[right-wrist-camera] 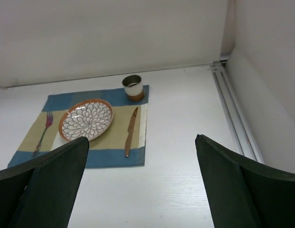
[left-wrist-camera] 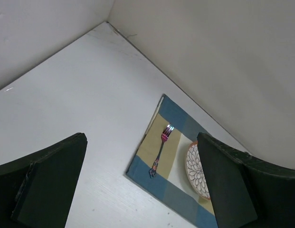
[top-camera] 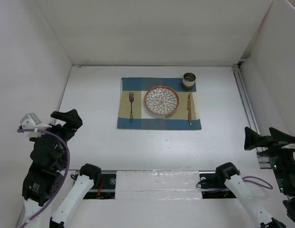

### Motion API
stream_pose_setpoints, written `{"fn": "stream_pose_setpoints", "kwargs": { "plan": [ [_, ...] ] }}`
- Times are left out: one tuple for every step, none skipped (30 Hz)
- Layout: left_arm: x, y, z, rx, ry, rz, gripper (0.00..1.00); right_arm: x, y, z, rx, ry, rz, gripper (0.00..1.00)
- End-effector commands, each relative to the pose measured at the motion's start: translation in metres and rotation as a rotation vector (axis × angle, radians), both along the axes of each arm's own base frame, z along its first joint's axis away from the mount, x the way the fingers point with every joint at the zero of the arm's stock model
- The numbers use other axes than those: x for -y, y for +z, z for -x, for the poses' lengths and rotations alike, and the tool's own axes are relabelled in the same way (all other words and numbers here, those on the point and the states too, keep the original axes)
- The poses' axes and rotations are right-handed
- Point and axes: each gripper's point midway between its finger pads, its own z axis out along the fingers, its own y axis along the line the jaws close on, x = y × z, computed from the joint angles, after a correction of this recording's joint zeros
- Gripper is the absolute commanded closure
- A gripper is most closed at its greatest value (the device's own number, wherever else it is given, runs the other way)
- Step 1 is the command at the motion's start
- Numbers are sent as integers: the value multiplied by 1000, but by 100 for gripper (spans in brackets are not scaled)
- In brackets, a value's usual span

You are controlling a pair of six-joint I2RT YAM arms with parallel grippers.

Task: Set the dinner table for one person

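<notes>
On the white dinner table [top-camera: 90, 142] lies a blue-and-beige checked placemat [top-camera: 159, 124]. On it sit a flower-patterned plate [top-camera: 161, 100] in the middle, a fork [top-camera: 131, 105] to its left, a copper knife [top-camera: 189, 109] to its right and a small cup [top-camera: 189, 80] at the far right corner. My left gripper [top-camera: 66, 121] is open and empty, raised near the left wall. My right gripper [top-camera: 263, 138] is open and empty, raised at the right side. Both are well apart from the placemat. The left wrist view shows the fork [left-wrist-camera: 159, 149]; the right wrist view shows the plate [right-wrist-camera: 86, 119], knife [right-wrist-camera: 131, 131] and cup [right-wrist-camera: 133, 87].
White walls enclose the table on the left, back and right. A metal rail [top-camera: 244, 107] runs along the right edge of the table. A taped seam [top-camera: 157, 183] lies between the two arm bases at the near edge.
</notes>
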Motion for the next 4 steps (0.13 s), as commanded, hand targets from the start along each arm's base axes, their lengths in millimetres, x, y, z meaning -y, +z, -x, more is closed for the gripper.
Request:
{"fn": "stream_pose_setpoints", "kwargs": {
  "plan": [
    [-16,8,19,38,60,15,0,17,3,14,11,-60,-5,0],
    [-17,9,21,46,60,18,0,19,3,14,11,-70,-6,0],
    [-18,8,24,47,60,18,0,20,3,16,11,-71,-6,0],
    [-18,11,25,55,60,22,0,20,3,16,11,-71,-6,0]
  ]
}}
